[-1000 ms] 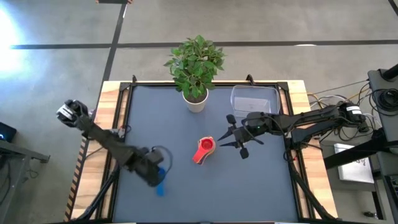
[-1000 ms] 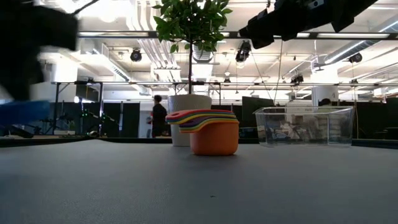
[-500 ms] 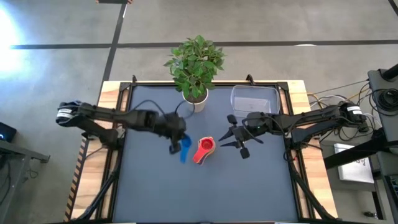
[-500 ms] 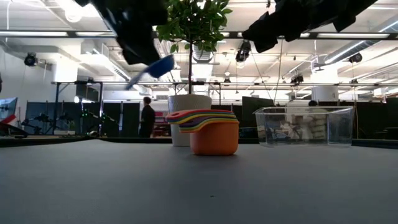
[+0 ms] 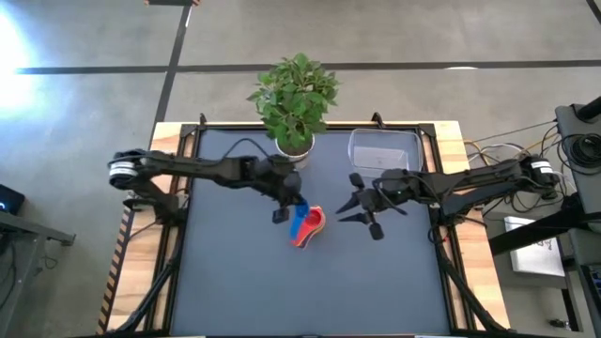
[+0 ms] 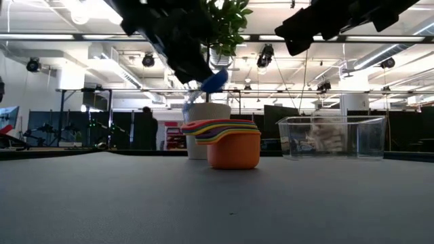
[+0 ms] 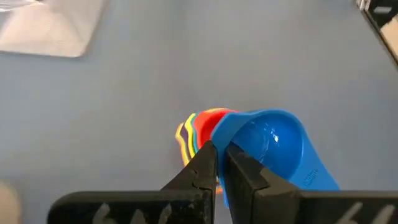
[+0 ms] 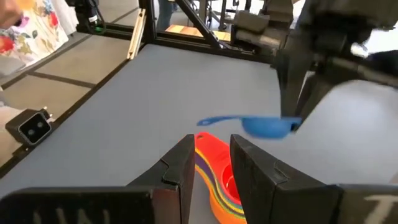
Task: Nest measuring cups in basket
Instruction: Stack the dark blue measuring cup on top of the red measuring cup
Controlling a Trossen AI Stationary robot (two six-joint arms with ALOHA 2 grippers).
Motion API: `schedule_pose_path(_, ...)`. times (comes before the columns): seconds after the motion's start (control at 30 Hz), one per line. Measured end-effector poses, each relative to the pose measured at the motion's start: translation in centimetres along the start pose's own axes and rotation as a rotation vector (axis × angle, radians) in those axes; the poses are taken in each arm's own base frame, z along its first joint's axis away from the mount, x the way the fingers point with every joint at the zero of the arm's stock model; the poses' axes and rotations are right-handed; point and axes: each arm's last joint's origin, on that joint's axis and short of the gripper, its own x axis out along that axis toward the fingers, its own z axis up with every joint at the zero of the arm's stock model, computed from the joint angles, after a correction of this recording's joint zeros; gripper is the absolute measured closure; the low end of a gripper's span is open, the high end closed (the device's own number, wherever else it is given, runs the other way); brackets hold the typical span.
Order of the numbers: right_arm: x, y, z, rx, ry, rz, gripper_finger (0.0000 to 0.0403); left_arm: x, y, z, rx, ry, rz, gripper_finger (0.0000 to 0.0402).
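Note:
My left gripper [image 5: 285,208] is shut on a blue measuring cup [image 5: 300,222] and holds it in the air just above the stack of nested cups [image 5: 312,225]. That stack [image 6: 230,142] stands on the table, orange at the bottom and red on top. The blue cup [image 6: 214,81] hangs well above it in the low view. My right gripper [image 5: 353,208] is open and hovers to the right of the stack, touching nothing. The clear basket [image 5: 385,150] sits at the far right of the table, beside the white plant pot. My left gripper pinches the blue cup's wall at the rim [image 7: 219,148], on the side away from the handle [image 8: 214,119]. One finger [image 7: 245,174] is on the bowl side and the other outside. The fingers point down, slanting from the far left. The cup is lifted clear, roughly level.
A potted plant [image 5: 296,103] stands at the far edge, between the arms. The basket [image 6: 332,137] shows right of the stack in the low view. Bare dark mat [image 5: 244,282] stretches across the near half of the table.
My left gripper has carried the blue cup from the near left part of the table up and to the right, across to the middle. It now hovers over the stack of cups. The stack has stayed where it was.

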Motion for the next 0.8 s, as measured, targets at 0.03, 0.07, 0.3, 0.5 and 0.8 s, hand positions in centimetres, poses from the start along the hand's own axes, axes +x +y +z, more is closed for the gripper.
schedule_pose_path(0.03, -0.1, 0.0, -0.1, 0.001, 0.004, 0.002, 0.0312, 0.7, 0.1, 0.2, 0.006, 0.010, -0.016, 0.0401)
schedule_pose_path(0.07, -0.1, 0.1, -0.1, 0.000, 0.000, 0.001, 0.0312, 1.4, 0.2, 0.3, 0.007, 0.029, -0.031, 0.0401)
schedule_pose_path(0.3, -0.4, 0.2, -0.1, -0.002, 0.002, 0.002, 0.0312, 4.9, 1.1, 2.1, 0.026, 0.164, -0.059, 0.0401)
schedule_pose_path(0.5, -0.6, 0.2, -0.2, -0.002, 0.001, 0.002, 0.0312, 6.1, 1.6, 3.5, 0.022, 0.285, -0.068, 0.0386)
schedule_pose_path(0.8, -0.8, 0.3, -0.2, -0.036, 0.007, 0.003, 0.0312, 6.2, 1.7, 4.0, -0.011, 0.323, -0.067, 0.0302)
